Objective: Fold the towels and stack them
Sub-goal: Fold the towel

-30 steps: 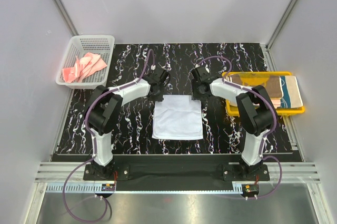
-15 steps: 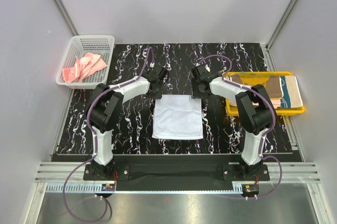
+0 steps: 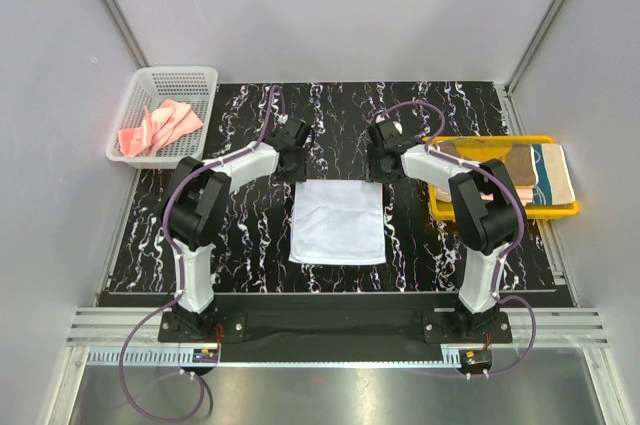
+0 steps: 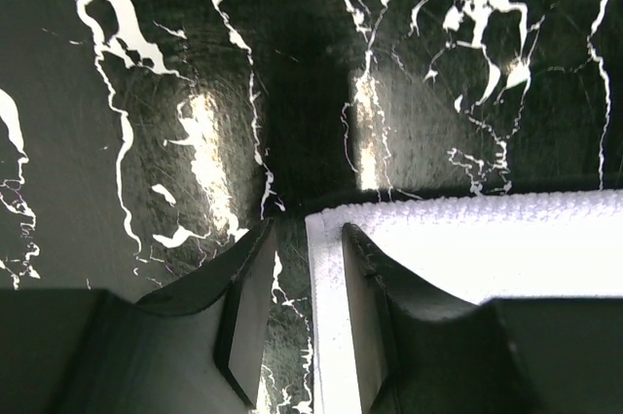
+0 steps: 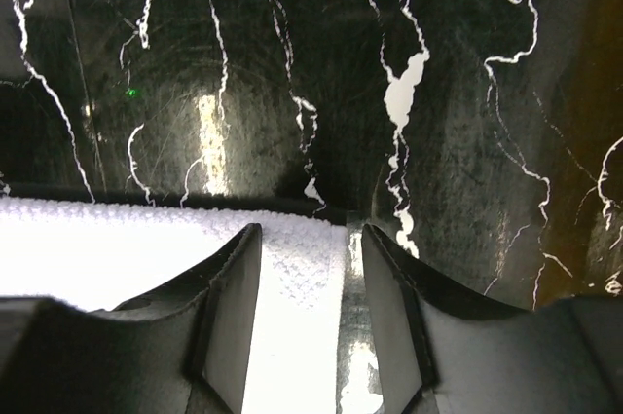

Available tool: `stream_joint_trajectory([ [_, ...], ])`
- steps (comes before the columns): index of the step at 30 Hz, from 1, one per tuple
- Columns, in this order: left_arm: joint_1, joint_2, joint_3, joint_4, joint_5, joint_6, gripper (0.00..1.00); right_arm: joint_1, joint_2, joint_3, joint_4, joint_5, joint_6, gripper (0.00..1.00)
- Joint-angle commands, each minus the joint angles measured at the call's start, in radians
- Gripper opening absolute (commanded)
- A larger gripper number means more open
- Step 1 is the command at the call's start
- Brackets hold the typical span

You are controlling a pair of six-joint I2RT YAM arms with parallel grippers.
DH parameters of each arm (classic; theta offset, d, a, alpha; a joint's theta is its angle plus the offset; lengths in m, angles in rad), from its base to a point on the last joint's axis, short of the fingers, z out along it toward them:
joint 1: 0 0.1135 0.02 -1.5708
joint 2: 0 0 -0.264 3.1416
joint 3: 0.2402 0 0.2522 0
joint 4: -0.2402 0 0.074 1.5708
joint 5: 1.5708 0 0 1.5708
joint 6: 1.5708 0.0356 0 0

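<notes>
A light blue-white towel lies flat as a rectangle in the middle of the black marbled table. My left gripper is open at its far left corner. In the left wrist view the gripper straddles the towel's left edge, one finger over the cloth and one over the table. My right gripper is open at the far right corner. In the right wrist view the gripper straddles the towel's right edge. A coral pink towel lies crumpled in the basket. Folded patterned towels lie in the tray.
A white mesh basket stands at the back left corner of the table. A yellow plastic tray stands at the right edge. Grey walls close in the back and both sides.
Both grippers have drawn back a little toward the far side of the table, from over the towel's far corners to its far edge. The towel has not moved.
</notes>
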Motion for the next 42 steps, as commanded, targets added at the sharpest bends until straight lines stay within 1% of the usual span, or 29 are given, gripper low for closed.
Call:
stream_joint_trajectory([
  [1,0.011,0.012,0.004,0.046,0.025,-0.014,0.39,-0.017,0.024,0.003,0.047,-0.005,0.005,0.51],
  [4,0.013,0.026,0.002,0.051,0.041,-0.017,0.38,-0.02,0.033,-0.008,0.056,-0.022,0.007,0.48],
  [10,0.013,0.029,-0.029,0.071,0.058,-0.025,0.38,-0.018,0.024,-0.049,0.078,-0.029,0.021,0.47],
  [12,0.013,0.029,-0.038,0.083,0.073,-0.031,0.36,-0.018,0.03,-0.049,0.079,-0.035,0.027,0.42],
  [13,0.013,0.032,-0.041,0.088,0.078,-0.034,0.35,-0.018,0.031,-0.049,0.078,-0.038,0.028,0.37],
  [14,0.013,0.035,-0.039,0.092,0.079,-0.036,0.33,-0.018,0.033,-0.048,0.078,-0.041,0.028,0.29],
  [17,0.014,0.038,-0.029,0.1,0.09,-0.037,0.26,-0.018,0.033,-0.034,0.073,-0.046,0.028,0.21],
  [18,0.016,0.035,-0.024,0.1,0.09,-0.042,0.22,-0.018,0.033,-0.029,0.069,-0.043,0.022,0.17],
  [21,0.03,0.029,0.002,0.102,0.091,-0.045,0.15,-0.02,0.039,0.006,0.052,-0.034,0.011,0.11],
  [23,0.037,0.026,0.022,0.111,0.097,-0.043,0.1,-0.026,0.045,0.035,0.05,-0.038,0.005,0.09],
  [25,0.051,0.023,0.054,0.125,0.101,-0.045,0.02,-0.035,0.05,0.069,0.049,-0.051,0.002,0.06],
  [26,0.056,0.023,0.062,0.134,0.104,-0.042,0.0,-0.046,0.053,0.081,0.05,-0.057,0.002,0.05],
  [30,0.102,0.029,0.132,0.169,0.113,-0.04,0.0,-0.075,0.064,0.149,0.072,-0.087,-0.005,0.04],
  [34,0.145,0.024,0.16,0.241,0.153,-0.05,0.0,-0.094,0.064,0.211,0.112,-0.121,-0.01,0.03],
  [36,0.165,0.012,0.165,0.25,0.157,-0.06,0.0,-0.095,0.056,0.222,0.133,-0.135,-0.019,0.02],
  [37,0.168,0.004,0.15,0.269,0.182,-0.062,0.0,-0.095,0.05,0.222,0.139,-0.141,-0.018,0.02],
  [41,0.171,-0.049,0.091,0.299,0.185,-0.065,0.0,-0.094,-0.013,0.18,0.175,-0.164,-0.021,0.02],
  [42,0.171,-0.074,0.073,0.304,0.186,-0.074,0.0,-0.094,-0.027,0.167,0.181,-0.19,-0.019,0.02],
])
